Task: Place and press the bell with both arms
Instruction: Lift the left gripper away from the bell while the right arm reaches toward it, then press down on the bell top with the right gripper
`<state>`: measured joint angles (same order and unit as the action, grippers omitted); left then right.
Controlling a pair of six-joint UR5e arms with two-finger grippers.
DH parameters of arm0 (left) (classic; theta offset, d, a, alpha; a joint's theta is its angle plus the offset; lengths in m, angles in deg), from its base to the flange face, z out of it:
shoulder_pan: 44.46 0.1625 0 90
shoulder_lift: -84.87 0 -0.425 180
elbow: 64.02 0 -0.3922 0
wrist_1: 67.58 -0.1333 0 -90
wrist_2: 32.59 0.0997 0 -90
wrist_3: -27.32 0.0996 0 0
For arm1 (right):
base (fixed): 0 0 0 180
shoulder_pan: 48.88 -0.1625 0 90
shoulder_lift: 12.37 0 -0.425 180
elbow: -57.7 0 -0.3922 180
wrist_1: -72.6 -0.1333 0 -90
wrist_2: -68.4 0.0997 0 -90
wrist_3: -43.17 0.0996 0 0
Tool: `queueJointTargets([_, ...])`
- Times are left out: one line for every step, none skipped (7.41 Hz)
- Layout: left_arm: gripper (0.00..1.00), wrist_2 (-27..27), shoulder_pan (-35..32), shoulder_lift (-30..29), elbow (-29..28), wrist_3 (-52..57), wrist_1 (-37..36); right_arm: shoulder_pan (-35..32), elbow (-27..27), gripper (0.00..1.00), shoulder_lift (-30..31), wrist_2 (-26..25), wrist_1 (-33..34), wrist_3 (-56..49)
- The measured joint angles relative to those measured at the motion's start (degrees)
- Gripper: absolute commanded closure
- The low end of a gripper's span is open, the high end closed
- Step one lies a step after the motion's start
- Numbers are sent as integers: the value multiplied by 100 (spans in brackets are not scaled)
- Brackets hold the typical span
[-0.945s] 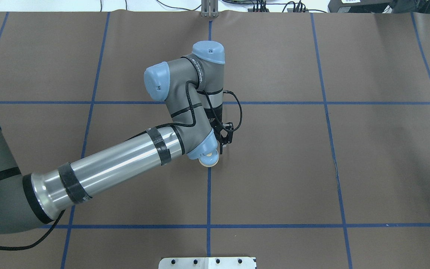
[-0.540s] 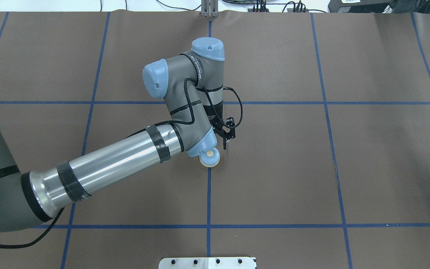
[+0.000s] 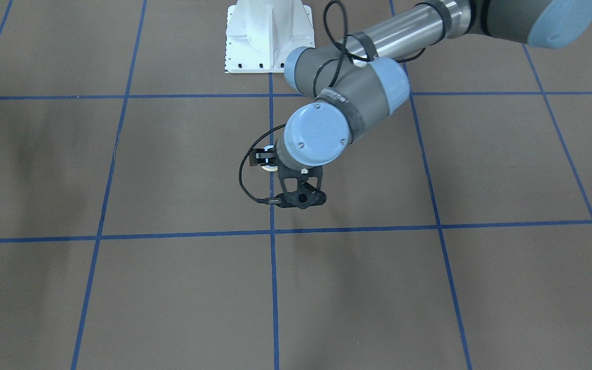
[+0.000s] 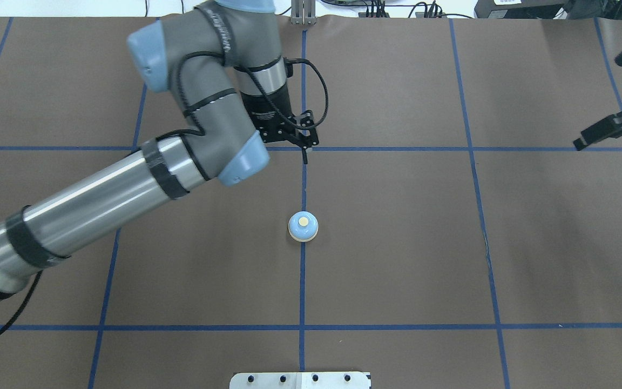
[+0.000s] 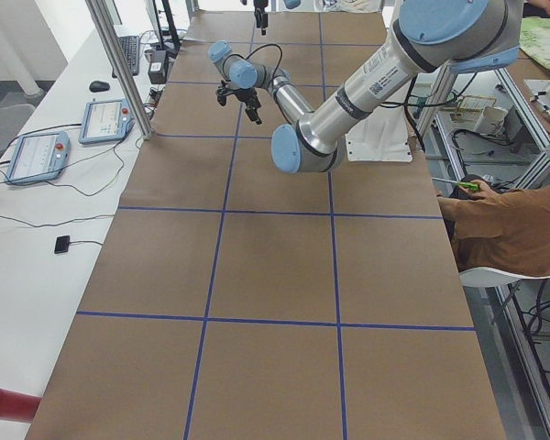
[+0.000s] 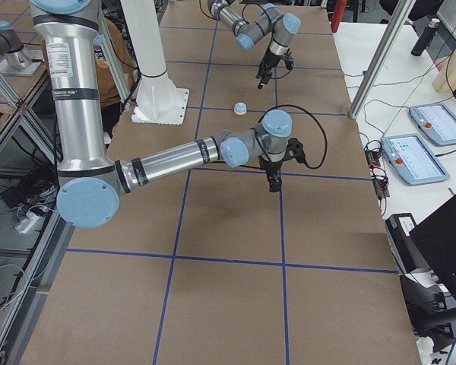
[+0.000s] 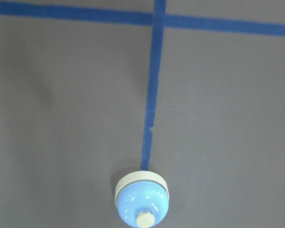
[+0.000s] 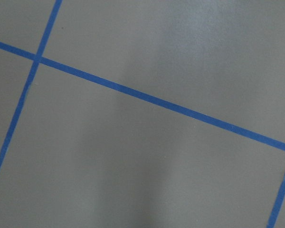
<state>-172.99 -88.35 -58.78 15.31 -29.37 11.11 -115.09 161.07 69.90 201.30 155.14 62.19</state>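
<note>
the bell (image 4: 303,227) stands upright on the brown table (image 4: 397,259). its blue top faces up, with the cream button (image 4: 303,221) in the middle. nothing touches it. it sits right on the blue tape line (image 4: 301,286) that runs straight out from the white stand (image 3: 267,36). it is past the first crossing line from the stand and before the second one. in the left wrist view the bell shows at the bottom edge, and the tape line runs up and away from it.

the left gripper (image 4: 304,158) hangs over the same tape line, farther from the white stand than the bell. it is above the spot where the second crossing line meets the tape line. it is up in the air and apart from the bell. its jaws point down, and i cannot tell if they are open or closed. the left arm (image 4: 100,200) reaches in long and bent. in the front view its round blue cap (image 3: 316,136) hides most of the bell.

the right gripper (image 4: 580,143) is far off to the robot's right of the white stand and well apart from the bell. all of it shows in the right view, but i cannot tell how its jaws are. the right wrist view shows just table and blue lines.
</note>
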Motion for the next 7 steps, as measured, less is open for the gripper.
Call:
queueJointTargets([1,5,-248,674,890,70,-70,547,53,0,-444,-301,-1,1004])
queueJointTargets([1,7,-530,1352,1627,309,-93,1102,108,0,-868,-603,5,1995])
queueJointTargets([1,10,-769,1967,2171,751,-100,1652,134,0,-1289,-904,17,3031])
queueJointTargets([1,12,-993,2432,2496,1187,-99,2246,137,12,-1668,-1335,26,3983])
queueJointTargets([1,13,-1187,2715,2643,1496,-96,2844,70,86,-2045,-1802,34,4936])
queueJointTargets([1,15,-1296,2862,2698,1713,-97,3321,-126,100,-2467,-2143,39,5841])
queueJointTargets([1,17,-1337,2920,2713,1809,-98,3616,-344,100,-2781,-2328,44,6302])
